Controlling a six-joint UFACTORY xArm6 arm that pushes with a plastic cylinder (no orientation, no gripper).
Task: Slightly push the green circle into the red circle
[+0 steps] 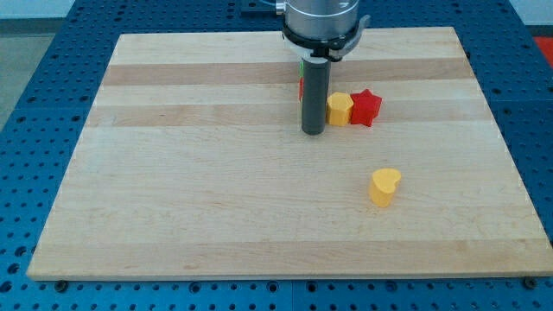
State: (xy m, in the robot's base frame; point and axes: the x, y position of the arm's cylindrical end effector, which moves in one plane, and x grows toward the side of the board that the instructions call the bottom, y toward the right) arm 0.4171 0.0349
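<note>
Tip [312, 132] of my rod sits on the wooden board [216, 190], just to the view's left of the yellow hexagon block [339, 110]; the rod carries no fingers, so nothing opens or closes, and it only pushes. Behind the rod, slivers of green [301, 65] and red [301, 89] peek out at its left edge, green above red. Those are probably the green circle and the red circle, already near each other, though the rod hides nearly all of both and I cannot tell whether they touch.

Such small blocks look light, rigid and prone to skating on smooth wood, so a brief, gentle nudge on the green circle's far side, through its centre toward the red, should do.

Farther out, a red star block [365, 107] touches the hexagon, and a yellow heart block [384, 187] sits well apart toward the view's bottom right.
</note>
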